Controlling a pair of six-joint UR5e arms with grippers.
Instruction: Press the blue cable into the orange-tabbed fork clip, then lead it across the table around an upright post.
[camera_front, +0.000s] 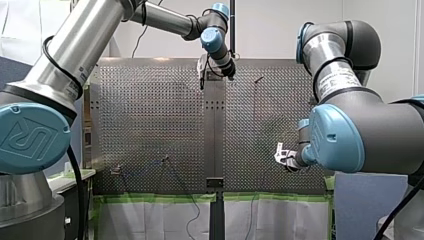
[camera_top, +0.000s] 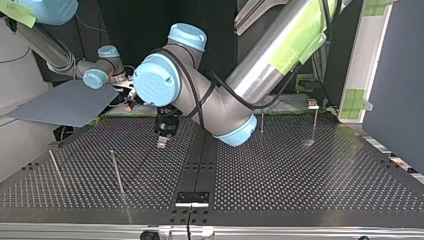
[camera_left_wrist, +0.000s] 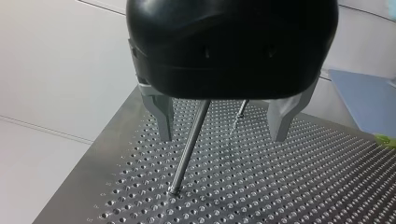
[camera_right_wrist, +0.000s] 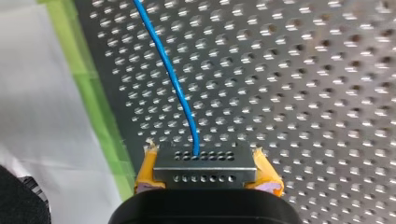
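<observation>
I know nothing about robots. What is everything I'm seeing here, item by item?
Perforated table: one, silver, under both arms.
Upright posts: four, metal, two toward each side of the top view.
Blue cable: one, blue, running into my right gripper.
Green tape: one strip, green, along the table's edge.
Sheet: one, grey-blue, top view's left.
Small fixtures: two, too small to name, front view's lower left.
My left gripper: one, black with metal fingers, open, a post between them.
My right gripper: one, yellow pads, shut on a metal block at the cable's end.
</observation>
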